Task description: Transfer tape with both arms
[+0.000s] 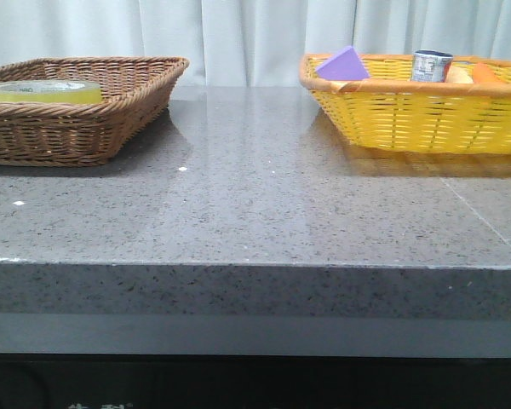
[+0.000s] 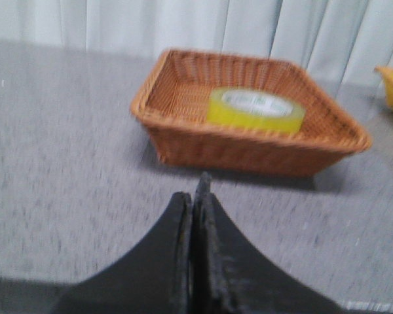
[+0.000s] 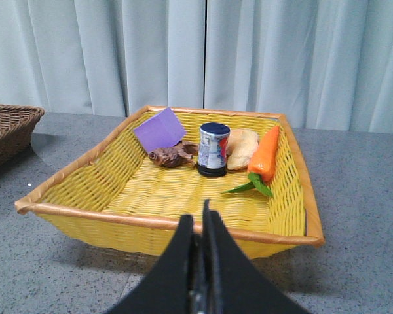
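The yellow tape roll [image 1: 43, 92] lies flat in the brown wicker basket [image 1: 111, 119] at the back left of the table. It also shows in the left wrist view [image 2: 255, 110], inside that basket [image 2: 183, 140]. My left gripper [image 2: 196, 193] is shut and empty, above the table in front of the brown basket, apart from it. My right gripper [image 3: 200, 219] is shut and empty, well back from the near rim of the yellow basket [image 3: 118, 219]. Neither arm shows in the front view.
The yellow basket [image 1: 409, 119] at the back right holds a purple block [image 1: 342, 64], a small can [image 1: 431, 66] and an orange carrot [image 1: 485, 73]. The right wrist view shows the block [image 3: 160, 129], can [image 3: 213, 149], carrot [image 3: 264, 154], a pale bun [image 3: 242, 147] and a brown lump [image 3: 171, 156].
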Motion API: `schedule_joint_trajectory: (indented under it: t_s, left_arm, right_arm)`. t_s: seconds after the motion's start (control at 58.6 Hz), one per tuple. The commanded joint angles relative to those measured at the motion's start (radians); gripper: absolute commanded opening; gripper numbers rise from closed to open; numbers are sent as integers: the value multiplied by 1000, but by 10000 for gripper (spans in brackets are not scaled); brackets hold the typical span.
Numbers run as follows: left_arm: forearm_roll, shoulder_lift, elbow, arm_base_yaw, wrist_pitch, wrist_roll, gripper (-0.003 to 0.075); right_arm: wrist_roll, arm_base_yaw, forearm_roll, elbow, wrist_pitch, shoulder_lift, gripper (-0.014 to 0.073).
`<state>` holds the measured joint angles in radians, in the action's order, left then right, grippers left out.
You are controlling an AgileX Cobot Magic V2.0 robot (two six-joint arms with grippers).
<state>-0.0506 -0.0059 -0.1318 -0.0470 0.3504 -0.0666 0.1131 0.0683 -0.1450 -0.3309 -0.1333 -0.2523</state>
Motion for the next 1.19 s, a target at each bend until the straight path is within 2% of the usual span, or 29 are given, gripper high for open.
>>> schedule_joint_trajectory:
  t_s: [0.0,0.136,0.29,1.177]
  left_arm:
    - [3,-18,28,-6,-94,-13,-20]
    - [4,-20,95,-6,-123,-13,-20]
    - [6,-20,181,-6,-274,-13,-20]
    - [6,-18,179,-6,-252,-13,-20]
  right_arm:
    - [0,-4,7,-24,73,-9,-122]
    - [0,-4,7,-24,73,-9,-122]
    - [0,-4,7,-24,73,-9,-122]
    - [0,-4,7,-24,73,-9,-122]
